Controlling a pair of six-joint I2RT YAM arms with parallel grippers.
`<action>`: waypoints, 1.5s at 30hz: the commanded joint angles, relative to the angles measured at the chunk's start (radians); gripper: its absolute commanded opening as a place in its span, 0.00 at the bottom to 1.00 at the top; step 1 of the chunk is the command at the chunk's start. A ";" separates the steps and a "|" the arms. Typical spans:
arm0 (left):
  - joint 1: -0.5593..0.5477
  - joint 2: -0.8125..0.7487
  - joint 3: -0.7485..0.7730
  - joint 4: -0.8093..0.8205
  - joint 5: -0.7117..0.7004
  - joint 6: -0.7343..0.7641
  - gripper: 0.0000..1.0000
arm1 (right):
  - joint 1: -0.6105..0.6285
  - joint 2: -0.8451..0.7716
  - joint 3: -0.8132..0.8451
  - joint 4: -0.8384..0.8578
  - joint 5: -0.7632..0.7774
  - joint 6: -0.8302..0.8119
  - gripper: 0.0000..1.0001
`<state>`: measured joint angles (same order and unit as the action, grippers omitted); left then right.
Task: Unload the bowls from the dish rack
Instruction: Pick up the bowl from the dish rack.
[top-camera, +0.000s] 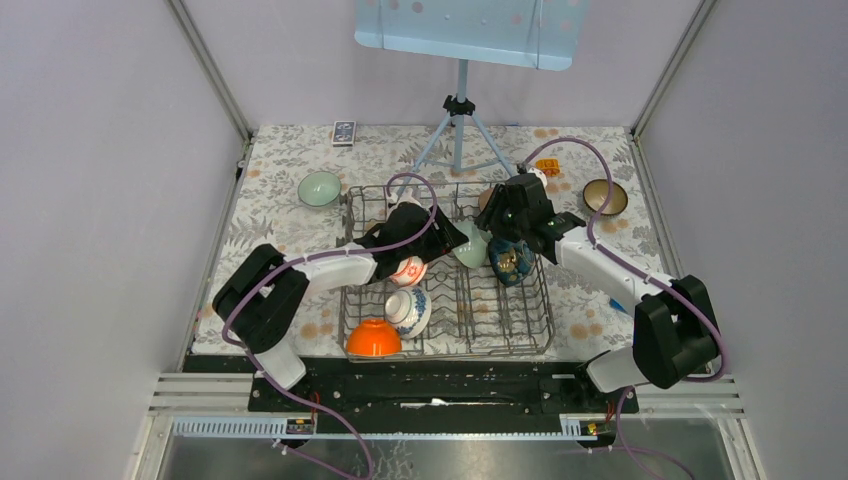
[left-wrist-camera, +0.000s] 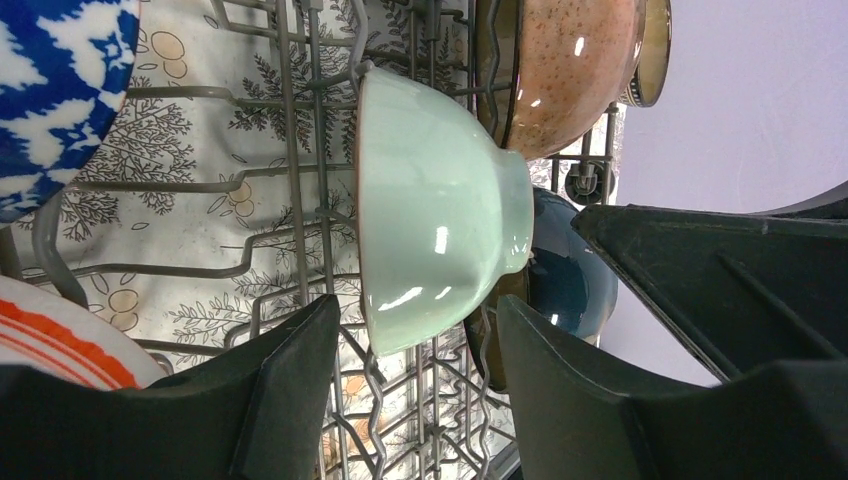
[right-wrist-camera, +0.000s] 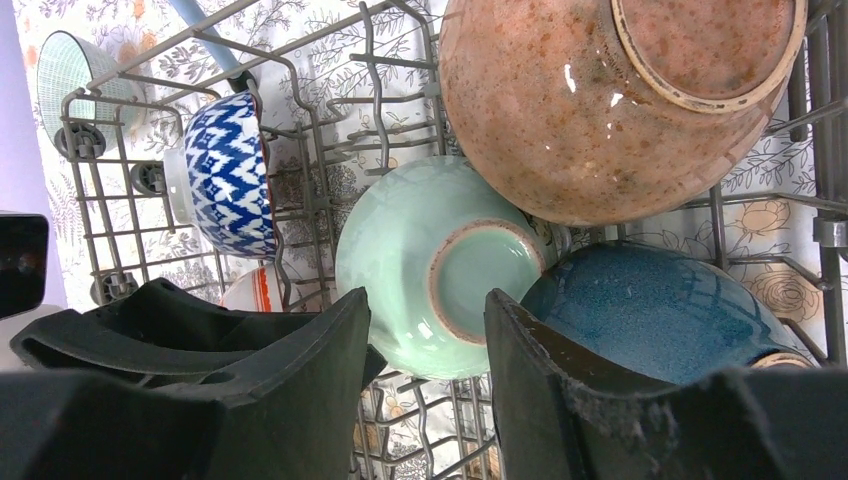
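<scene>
The left gripper (left-wrist-camera: 420, 350) is held open with nothing clasped. Its 2 fingers (left-wrist-camera: 290, 390) are set on either side of the lower edge of the pale green bowl (left-wrist-camera: 440, 210). That bowl is stood on its edge in the far half of the dish rack (top-camera: 490, 320), a little right of the middle, with its rim turned to the left and its foot to the right. Its rim-to-foot axis is therefore laid across the left jaw gap. Only the bowl's edge is taken in between the fingertips, the rest lying just ahead of them, and no contact can be made out.

The right gripper (right-wrist-camera: 425, 330) is also spread and empty. It is aimed at the same bowl from the right, so the foot ring is seen almost face-on between its fingers. From that side, only the foot or the curved wall is offered to it.

A speckled brown bowl (right-wrist-camera: 600, 110) is leaned just beside the green bowl on the far side. A dark blue bowl (right-wrist-camera: 650, 310) is pressed close to its foot on the near right.

The left arm is judged the better placed of the 2. A short advance is needed, then a closing across rim and foot, with the lift kept away from both neighbours.
</scene>
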<state>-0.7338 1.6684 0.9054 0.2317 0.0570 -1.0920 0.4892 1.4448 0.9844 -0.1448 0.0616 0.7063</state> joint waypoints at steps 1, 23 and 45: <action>0.007 0.008 0.012 0.075 0.037 0.019 0.62 | -0.009 0.003 0.026 0.020 -0.016 0.011 0.53; 0.007 -0.019 0.012 0.145 0.095 0.043 0.50 | -0.020 -0.010 -0.030 0.033 -0.041 0.013 0.49; -0.002 0.009 -0.010 0.324 0.169 0.027 0.35 | -0.023 -0.027 -0.051 0.040 -0.060 0.028 0.48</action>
<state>-0.7216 1.6791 0.8894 0.3569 0.1463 -1.0504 0.4759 1.4445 0.9371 -0.1368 0.0166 0.7166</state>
